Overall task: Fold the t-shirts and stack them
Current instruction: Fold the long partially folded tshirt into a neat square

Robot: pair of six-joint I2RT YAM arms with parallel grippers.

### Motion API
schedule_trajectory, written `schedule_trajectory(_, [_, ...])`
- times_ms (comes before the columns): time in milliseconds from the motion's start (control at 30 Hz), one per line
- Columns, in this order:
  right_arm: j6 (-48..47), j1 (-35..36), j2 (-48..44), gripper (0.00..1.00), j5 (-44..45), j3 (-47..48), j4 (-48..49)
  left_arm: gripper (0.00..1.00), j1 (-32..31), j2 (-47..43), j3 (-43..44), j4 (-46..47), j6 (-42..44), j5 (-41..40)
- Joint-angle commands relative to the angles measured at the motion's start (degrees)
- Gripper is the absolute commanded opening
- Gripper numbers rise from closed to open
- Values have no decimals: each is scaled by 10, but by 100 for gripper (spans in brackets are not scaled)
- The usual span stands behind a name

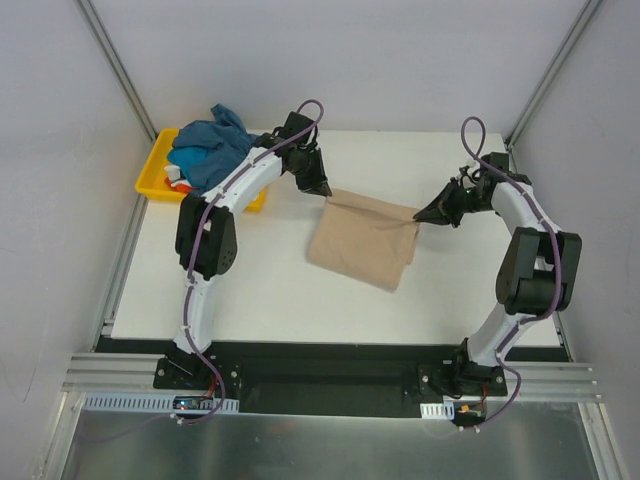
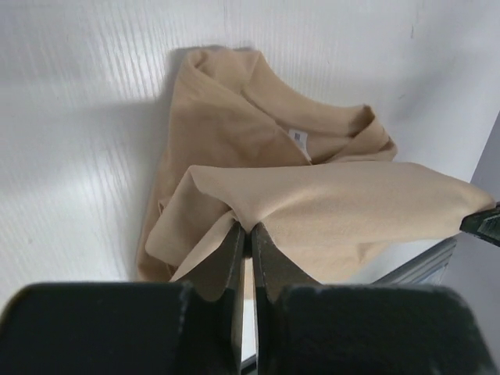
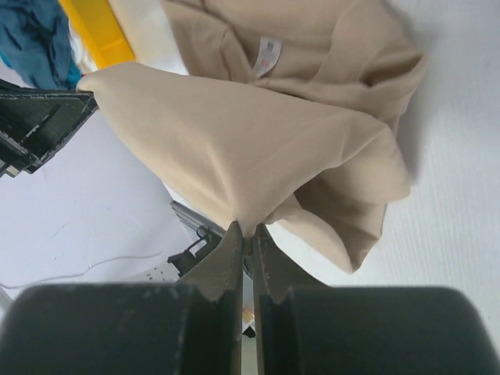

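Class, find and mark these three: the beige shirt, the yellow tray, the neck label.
beige shirt (image 1: 355,250), top view, on the flat middle of the cloth.
yellow tray (image 1: 152,172), top view, on its left wall.
neck label (image 2: 298,138), left wrist view, on the white tag.

— Where does the top camera stand?
— Above and behind the arm bases; it looks down on the whole table, from far.
— And the wrist cameras?
— Each sits close behind its own jaws. The left one looks past the left gripper, the right one past the right gripper; both look down at the shirt. All three views share the beige t-shirt.
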Motion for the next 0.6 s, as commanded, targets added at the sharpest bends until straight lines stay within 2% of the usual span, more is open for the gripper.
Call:
schedule_trajectory(0, [12,-12,56,6,14,51,38,9,9,63,69,1,9,-8])
schedule_trajectory(67, [16,-16,86,16,26,67,46,28,9,97,118,2,12,-2])
schedule_trajectory(100, [20,-17,104,33,29,90,45,48,10,114,147,2,11,-1])
schedule_trajectory(167, [19,-18,116,47,19,111,41,57,11,115,162,3,13,6])
schedule_trajectory(200, [15,-18,118,71,15,118,37,67,11,104,164,3,15,0])
schedule_trajectory(233, [10,-17,114,83,12,129,35,71,11,95,160,3,17,-2])
schedule_trajectory(267, [7,-16,107,97,16,128,28,97,10,85,155,2,19,-6])
schedule_trajectory(433, [-8,1,15,97,63,61,21,99,-3,11,86,15,28,-6])
schedule_trajectory(567, [15,47,-30,97,53,-11,82,99,-24,-5,52,38,30,17])
